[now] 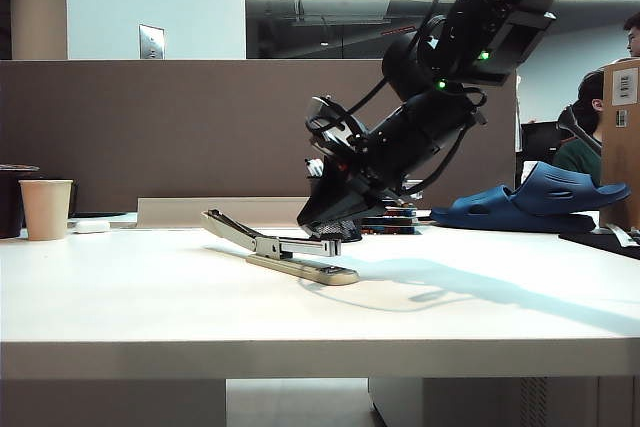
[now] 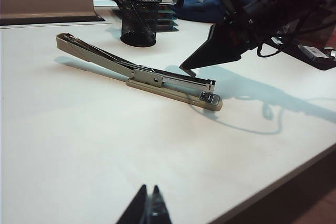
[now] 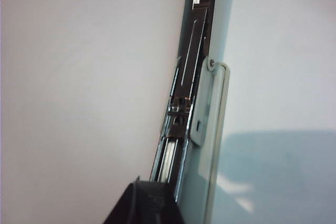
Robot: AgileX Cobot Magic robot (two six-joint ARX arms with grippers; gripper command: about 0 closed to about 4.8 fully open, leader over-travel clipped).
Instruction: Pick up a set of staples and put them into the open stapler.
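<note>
Here, your entries for this moment:

Surface: you have a plain white table [image 1: 150,297]; its top is bare except near the middle and along the far edge, and the right arm's shadow lies across its right half.

Stapler: the stapler [image 1: 296,255] lies open near the table's middle, beige base flat, beige top arm swung back and tilted up to the left in the exterior view, silver magazine channel [image 2: 184,81] exposed.

Right gripper: the right gripper [image 3: 143,203] slants down, tips at the open channel over the stapler's front half. The right wrist view shows dark fingertips drawn close together just above the channel; the jaws look nearly closed.

Set of staples: you cannot make out whether it sits between those tips or already in the channel; it is too small to tell.

Left gripper: the left gripper [image 2: 148,208] hangs back over the near edge of the table, well apart from the stapler, tips together, holding nothing.

Far edge: paper cup [image 1: 46,208] at the left, black mesh pen cup [image 2: 139,18] behind the stapler, blue clog [image 1: 535,203] on the right.

Room: brown partition [image 1: 200,127] behind the table, ceiling strip light above, a seated person at the far right.
</note>
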